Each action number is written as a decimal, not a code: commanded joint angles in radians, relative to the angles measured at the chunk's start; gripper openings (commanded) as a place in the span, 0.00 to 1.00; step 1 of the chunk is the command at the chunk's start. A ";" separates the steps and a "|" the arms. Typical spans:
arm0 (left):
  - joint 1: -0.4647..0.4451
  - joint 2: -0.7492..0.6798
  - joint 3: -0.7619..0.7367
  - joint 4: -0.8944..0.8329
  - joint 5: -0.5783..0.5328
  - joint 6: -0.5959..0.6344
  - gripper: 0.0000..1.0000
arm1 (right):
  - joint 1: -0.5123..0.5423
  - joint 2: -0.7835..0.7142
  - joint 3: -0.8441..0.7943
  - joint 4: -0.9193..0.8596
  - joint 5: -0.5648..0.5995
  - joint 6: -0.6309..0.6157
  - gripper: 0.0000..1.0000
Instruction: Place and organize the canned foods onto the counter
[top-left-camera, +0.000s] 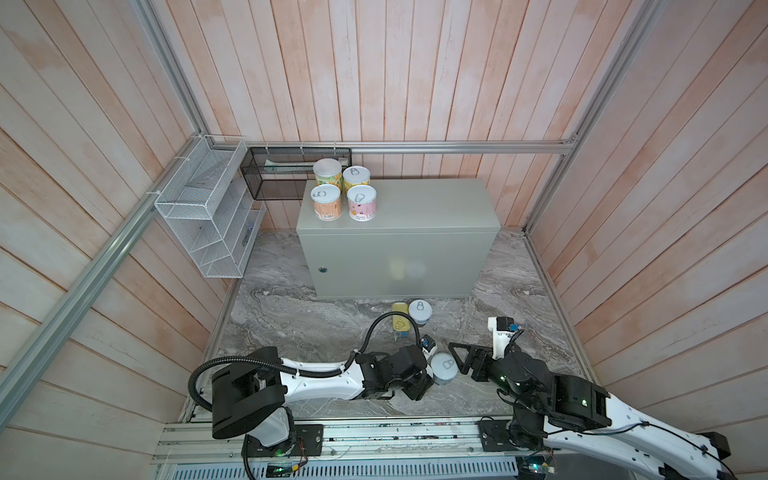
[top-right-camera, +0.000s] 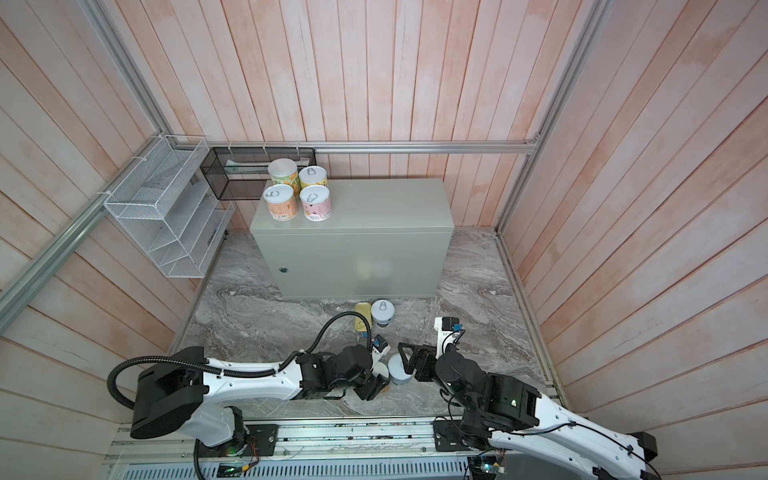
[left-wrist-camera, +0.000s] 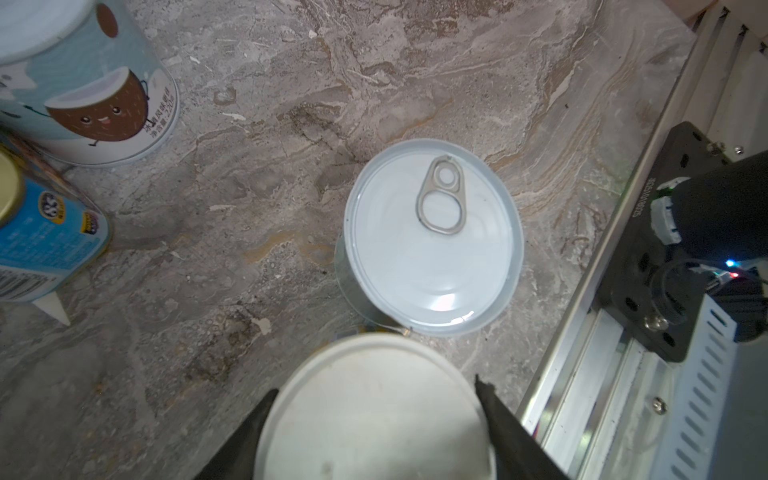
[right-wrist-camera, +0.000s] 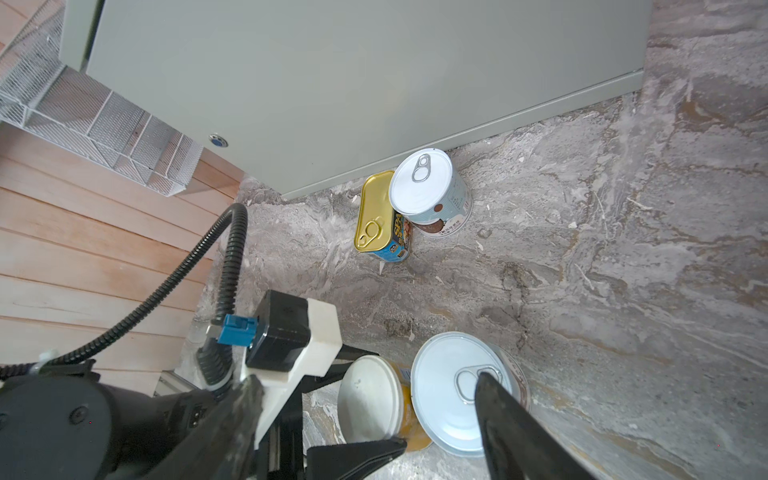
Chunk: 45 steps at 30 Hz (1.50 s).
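On the stone floor (top-left-camera: 291, 324) | my left gripper (left-wrist-camera: 376, 392) clamps the white-lid can (right-wrist-camera: 368, 395) | my right gripper (top-left-camera: 462, 360) stands apart, just beside the tab can (top-left-camera: 444, 365) | four cans (top-left-camera: 361, 201) stand on the counter (top-left-camera: 436, 208) | tin (right-wrist-camera: 374, 212) at its foot

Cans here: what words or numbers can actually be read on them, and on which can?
"SPA" – side of the gold tin; the rest is out of sight.
"85" – round badge on that tin's blue label.
"220" – pale blue coconut can, after small Chinese characters that are not clear.
The four cans on the counter: print too small to read.
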 joint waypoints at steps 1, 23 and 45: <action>0.002 -0.023 -0.002 -0.014 -0.043 -0.012 0.58 | 0.003 0.019 -0.016 0.051 -0.004 -0.066 0.80; 0.298 -0.342 -0.098 -0.102 0.040 -0.026 0.57 | 0.003 0.319 -0.016 0.412 -0.110 -0.478 0.86; 0.621 -0.557 -0.105 -0.378 0.180 -0.022 0.58 | -0.061 0.628 -0.125 1.058 -0.305 -0.737 0.92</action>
